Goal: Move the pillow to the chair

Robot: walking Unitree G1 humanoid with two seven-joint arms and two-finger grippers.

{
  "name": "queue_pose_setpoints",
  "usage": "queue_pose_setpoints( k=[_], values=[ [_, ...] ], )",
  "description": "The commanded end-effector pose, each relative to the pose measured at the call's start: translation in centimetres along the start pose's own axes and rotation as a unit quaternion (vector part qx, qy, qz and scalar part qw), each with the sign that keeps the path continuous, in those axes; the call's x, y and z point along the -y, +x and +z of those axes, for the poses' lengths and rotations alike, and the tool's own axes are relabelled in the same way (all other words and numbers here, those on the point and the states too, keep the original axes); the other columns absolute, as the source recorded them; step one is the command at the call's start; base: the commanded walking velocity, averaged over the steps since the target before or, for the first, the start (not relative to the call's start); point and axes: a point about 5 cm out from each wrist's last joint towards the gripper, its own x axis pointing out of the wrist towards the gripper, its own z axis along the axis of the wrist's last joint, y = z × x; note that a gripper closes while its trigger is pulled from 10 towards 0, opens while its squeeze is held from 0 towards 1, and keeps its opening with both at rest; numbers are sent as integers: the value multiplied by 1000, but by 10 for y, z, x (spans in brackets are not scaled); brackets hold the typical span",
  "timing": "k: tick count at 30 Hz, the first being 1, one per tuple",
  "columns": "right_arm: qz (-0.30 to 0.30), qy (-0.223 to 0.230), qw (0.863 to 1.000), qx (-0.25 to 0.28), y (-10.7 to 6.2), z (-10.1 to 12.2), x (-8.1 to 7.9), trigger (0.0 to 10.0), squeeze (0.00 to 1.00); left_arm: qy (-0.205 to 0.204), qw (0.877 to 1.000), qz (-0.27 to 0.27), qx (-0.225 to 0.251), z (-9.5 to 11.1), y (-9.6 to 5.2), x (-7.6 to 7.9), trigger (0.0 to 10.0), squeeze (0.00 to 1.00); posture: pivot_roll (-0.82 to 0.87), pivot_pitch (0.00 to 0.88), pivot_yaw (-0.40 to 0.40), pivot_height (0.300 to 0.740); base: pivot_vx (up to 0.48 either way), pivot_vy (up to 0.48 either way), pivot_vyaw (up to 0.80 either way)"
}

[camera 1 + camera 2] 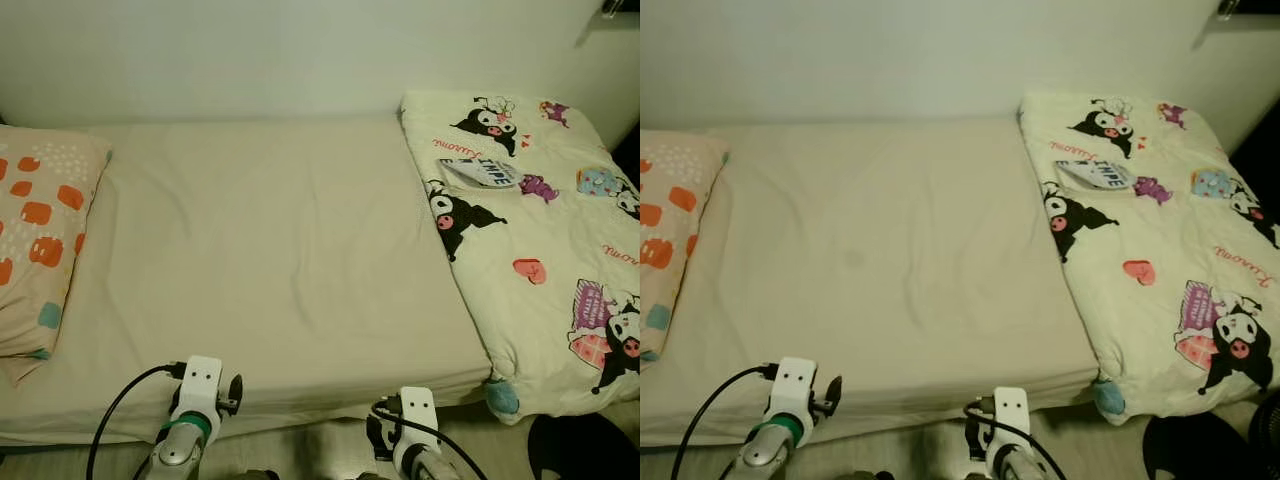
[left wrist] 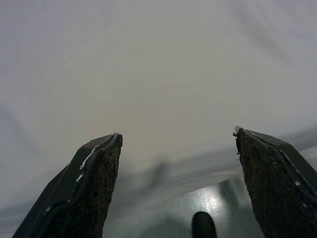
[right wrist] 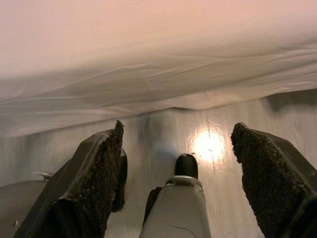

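Note:
The pillow (image 1: 40, 230), cream with orange and teal patches, lies at the left end of the bed (image 1: 280, 250). Both arms hang low at the bed's front edge, far from the pillow. My left wrist (image 1: 198, 385) is nearer to it than my right wrist (image 1: 412, 420). In the left wrist view my left gripper (image 2: 178, 141) is open, with pale sheet beyond the fingers and nothing between them. In the right wrist view my right gripper (image 3: 178, 131) is open over the wooden floor below the sheet's hanging edge.
A cartoon-print duvet (image 1: 540, 230) covers the bed's right end, with a small printed packet (image 1: 480, 172) on it. A white wall runs behind the bed. A dark round object (image 1: 585, 445) sits on the floor at the lower right. My foot (image 3: 185, 166) shows below the right gripper.

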Motion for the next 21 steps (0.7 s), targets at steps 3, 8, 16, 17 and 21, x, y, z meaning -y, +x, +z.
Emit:
queue_pose_setpoints(
  k=[3,8,16,17,21],
  values=[
    [-17,16,1000,13,-1,1,6,10000,0,4,1000,-1,-18,-10,-4,-1,10000,0,62,26,32,740,0,0,0],
    [-20,8,1000,16,1,7,7,10000,0,-2,1000,-16,-19,-5,0,3,10000,0,49,18,39,740,0,0,0],
    [-38,-11,999,2,1,6,14,10000,0,12,997,-54,-45,-9,1,25,10000,0,-16,17,63,740,0,0,0],
    [-41,-17,999,-3,0,5,16,10000,0,15,997,-58,-53,-11,1,29,10000,0,-38,20,64,740,0,0,0],
    [-45,-22,999,-18,-1,0,19,10000,0,27,995,-60,-78,-17,-1,35,10000,0,-56,23,63,740,0,0,0]
  ],
)
